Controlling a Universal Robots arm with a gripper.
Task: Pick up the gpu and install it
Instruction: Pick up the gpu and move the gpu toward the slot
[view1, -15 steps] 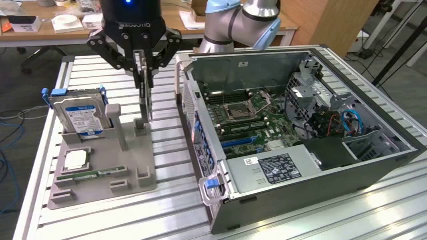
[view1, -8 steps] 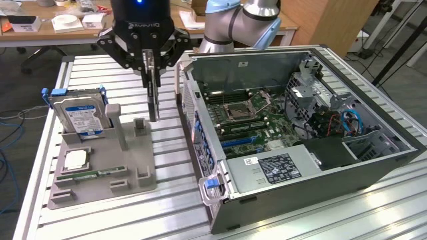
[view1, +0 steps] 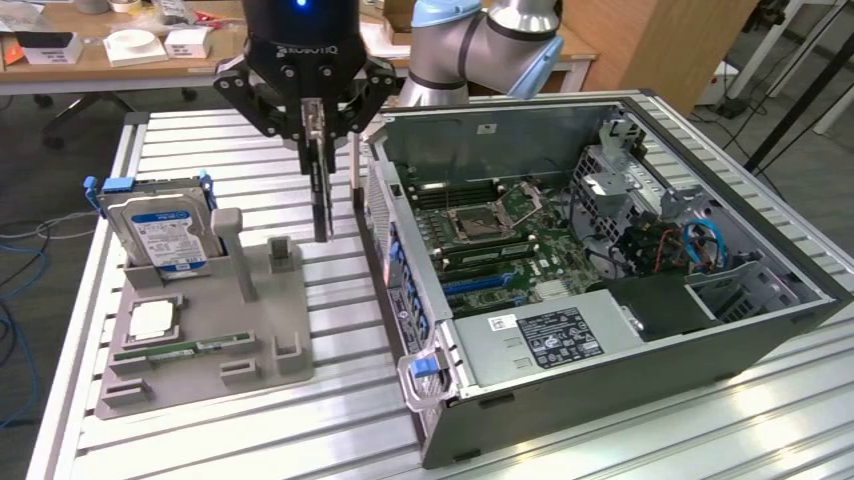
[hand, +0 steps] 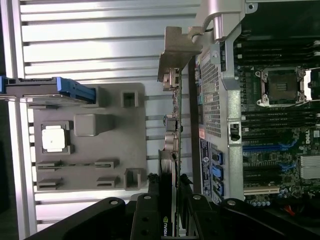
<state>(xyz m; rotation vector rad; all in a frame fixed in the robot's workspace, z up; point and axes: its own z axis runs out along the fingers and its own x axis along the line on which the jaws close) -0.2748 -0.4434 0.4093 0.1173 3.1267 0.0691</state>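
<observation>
Presently the gripper (view1: 318, 128) has its jaws pinched narrow on the top edge of the gpu (view1: 322, 195). The card hangs upright above the table (view1: 200, 440), between the grey parts holder (view1: 267, 350) and the open computer case (view1: 747, 330).

It is a thin dark board with a silver bracket (hand: 177, 50) at one end. Judged light, stiff and fragile (best held by the board edge, clear of contacts).

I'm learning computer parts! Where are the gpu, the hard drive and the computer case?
gpu (view1: 322, 200): exterior view, its thin dark edge.
hard drive (view1: 160, 232): exterior view, its blue-white label.
computer case (view1: 641, 395): exterior view, its dark outer wall.
</observation>
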